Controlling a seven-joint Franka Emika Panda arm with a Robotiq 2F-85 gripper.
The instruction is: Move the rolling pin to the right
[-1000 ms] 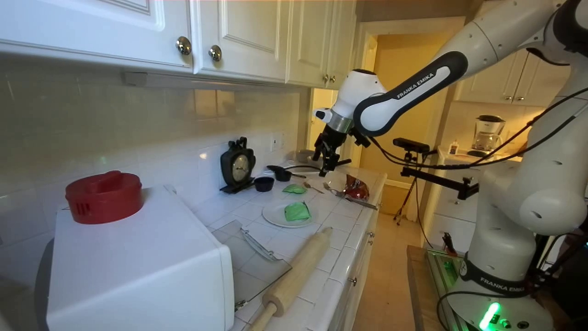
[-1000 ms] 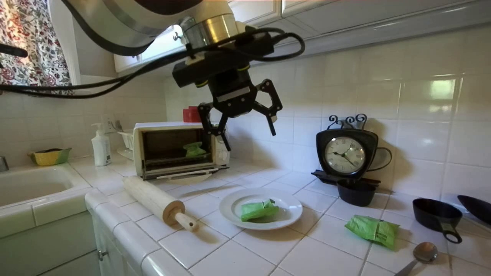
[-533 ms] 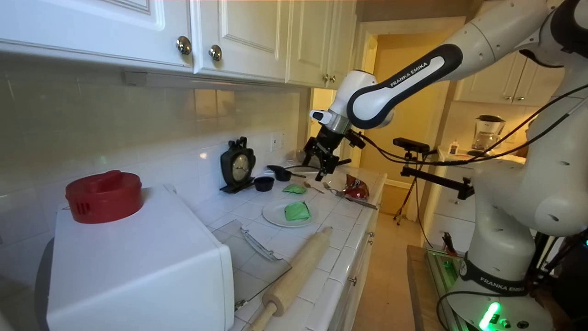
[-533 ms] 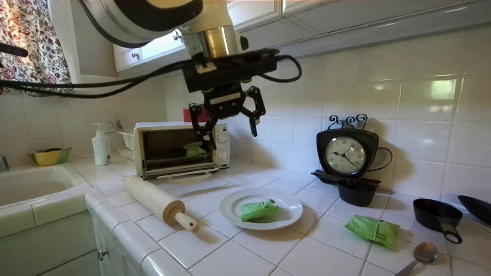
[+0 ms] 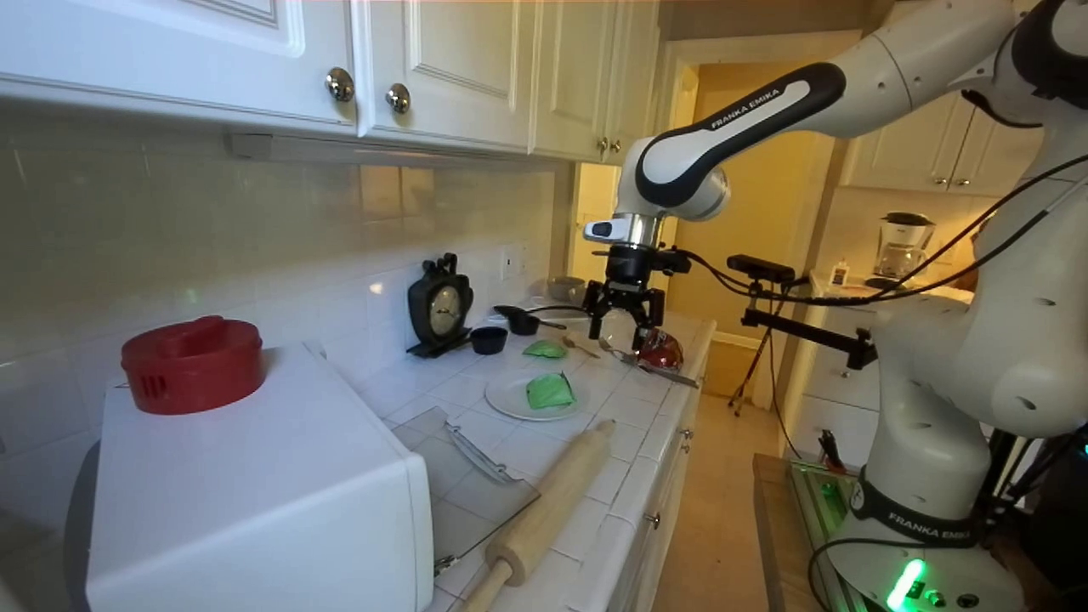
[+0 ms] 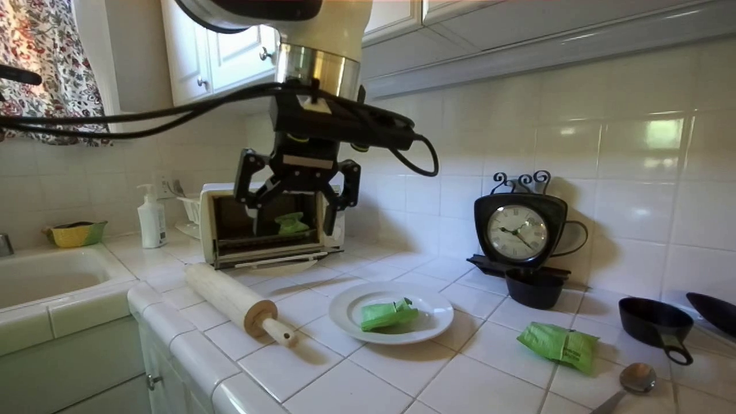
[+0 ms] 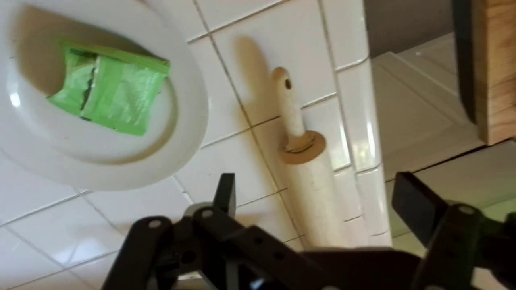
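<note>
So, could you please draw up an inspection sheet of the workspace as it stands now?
Surface: white tiled counter.
Job's things: rolling pin lies near the counter's edge, beside a white plate, not gripped.
Clutter: the plate holds a green packet; a second green packet, a spoon and a black-framed clock are also on the counter.
Grippers: the gripper hangs open above the counter, holding nothing.
Cables: black cables run through the air to the wrist; snags, nothing seen.
Surroundings: toaster oven with its glass door open and a red container on top; sink; white cabinets overhead.
</note>
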